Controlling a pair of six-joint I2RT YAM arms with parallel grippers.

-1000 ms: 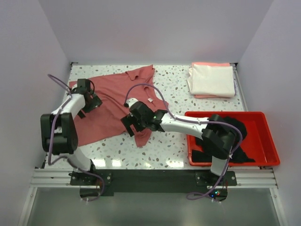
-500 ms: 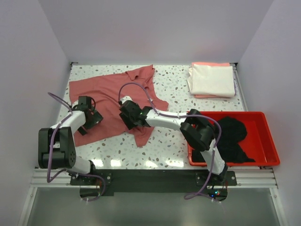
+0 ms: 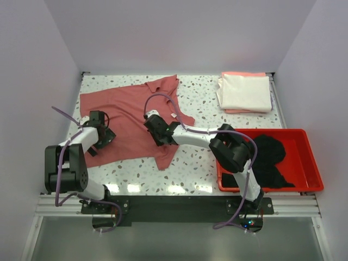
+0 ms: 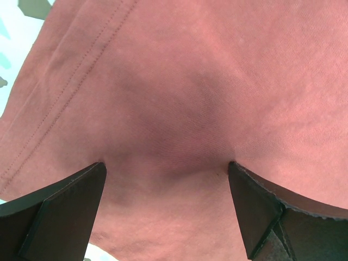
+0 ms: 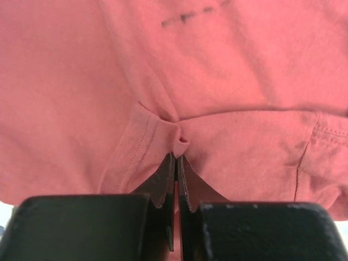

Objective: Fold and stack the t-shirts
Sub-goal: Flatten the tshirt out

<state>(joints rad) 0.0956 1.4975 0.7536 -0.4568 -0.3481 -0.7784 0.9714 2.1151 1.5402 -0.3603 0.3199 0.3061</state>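
On the rose-red t-shirt [image 3: 128, 106] — left pincer [image 4: 166, 163] spread, right pincer [image 5: 177, 157] tight on a fold

1. The rose-red shirt [image 3: 125, 117], left of centre, is soft, matt knit cloth with stitched hems.
2. The table [image 3: 206, 92] is smooth and speckled like stone, glossy along the lower edge.
3. The tray [image 3: 302, 157], lower right, is smooth, slightly shiny red plastic.
4. The black shirt [image 3: 269, 152] in it is matt cloth.
5. The left gripper [image 4: 166, 185] has matt black fingers [image 4: 60, 212].
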